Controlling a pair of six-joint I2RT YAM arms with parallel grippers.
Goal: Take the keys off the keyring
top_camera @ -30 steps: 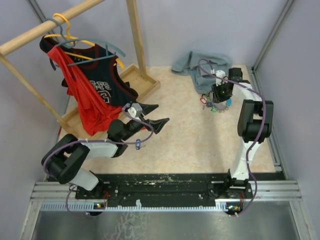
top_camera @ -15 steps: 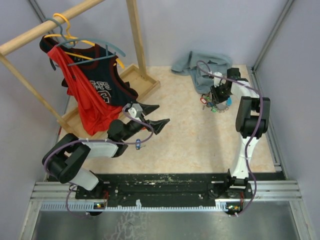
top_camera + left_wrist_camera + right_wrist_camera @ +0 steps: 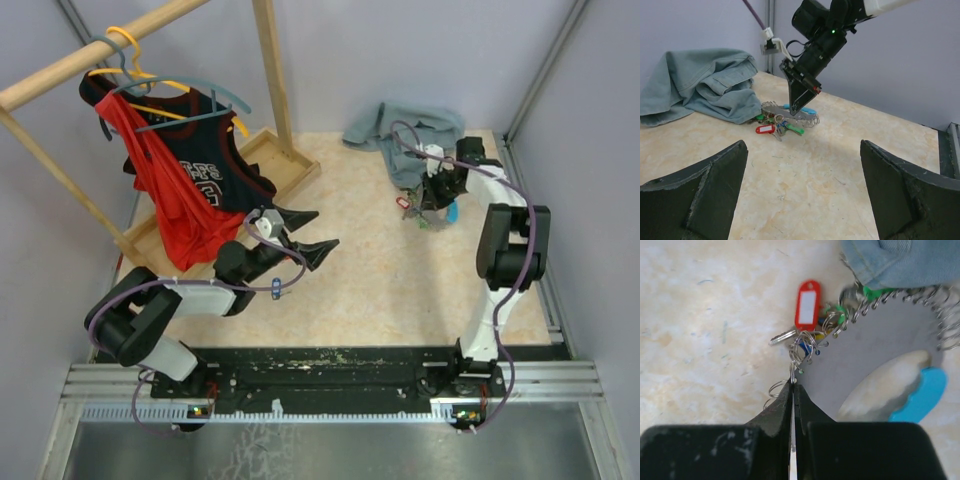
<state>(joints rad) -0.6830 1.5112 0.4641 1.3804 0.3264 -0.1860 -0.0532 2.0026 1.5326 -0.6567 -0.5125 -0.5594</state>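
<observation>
My right gripper (image 3: pixel 792 385) stood with its fingers pressed together at the edge of the keys (image 3: pixel 807 342), right where a thin silvery piece stuck out of the bunch, but I could not tell if it was really caught between them. Most of the keys and the red tag (image 3: pixel 807 305) lay in one bunch by the keyring (image 3: pixel 867 307), on the table just beside the denim cloth (image 3: pixel 900 260). I judged that at least one key, the one with a blue tag, was already off, and my left gripper (image 3: pixel 327 226) hung spread wide and empty, well apart from the bunch.
</observation>
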